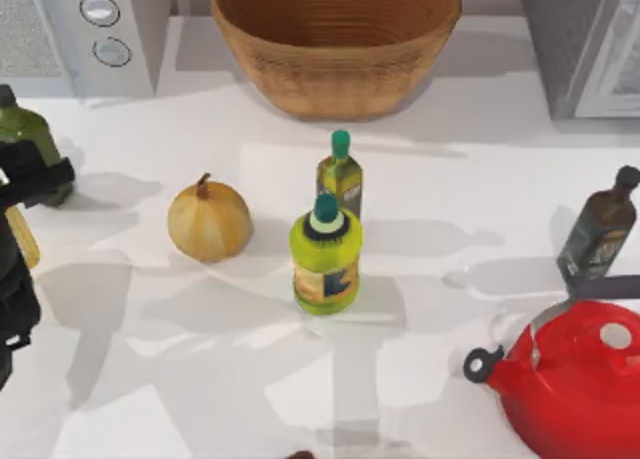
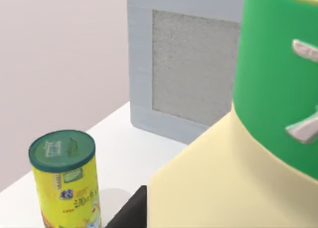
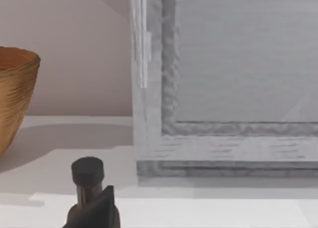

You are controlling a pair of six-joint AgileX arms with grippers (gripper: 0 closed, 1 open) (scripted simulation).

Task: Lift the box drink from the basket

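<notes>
The basket (image 1: 335, 84) sits at 12 o'clock on the surface, and what shows of its ribbed inside holds nothing. The box drink (image 1: 20, 237) is not in there. It is way out at 9 o'clock, at the surface's left edge, a pale cream sliver tucked just under the left gripper (image 1: 35, 179). From that gripper the carton lies toward 6 o'clock, right up against the dark arm, with its long axis running roughly 12 to 6. Whether it stands or hangs tilted is hidden. In the left wrist view a broad cream face (image 2: 208, 188) looms close, with a bright green part above it. That is likely the carton, but whether the gripper is clenched on it or released cannot be told. The left arm is clearly the nearer one. The right arm idles off at 3 o'clock near the dark bottle (image 3: 87, 176), and its grip cannot be told.
</notes>
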